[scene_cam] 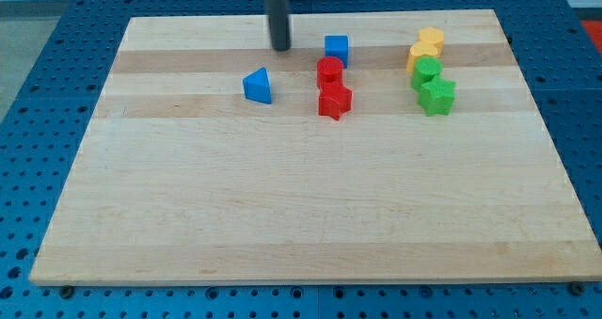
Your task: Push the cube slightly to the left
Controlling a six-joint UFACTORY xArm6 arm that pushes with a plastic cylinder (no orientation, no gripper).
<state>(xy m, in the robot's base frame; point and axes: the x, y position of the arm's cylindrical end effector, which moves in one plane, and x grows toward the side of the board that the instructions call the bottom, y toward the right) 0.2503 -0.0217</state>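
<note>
The blue cube (337,48) sits near the view's top, just right of centre. My tip (281,49) rests on the board to the cube's left, about a cube and a half's width away from it, not touching. A blue triangular block (258,86) lies below and left of my tip. A red round block (329,72) sits just below the cube, with a red star-shaped block (334,101) under it.
At the view's top right stand two yellow blocks (426,48) and, just below them, a green round block (428,71) and a green star-shaped block (436,96). The wooden board (301,206) lies on a blue perforated table (38,93).
</note>
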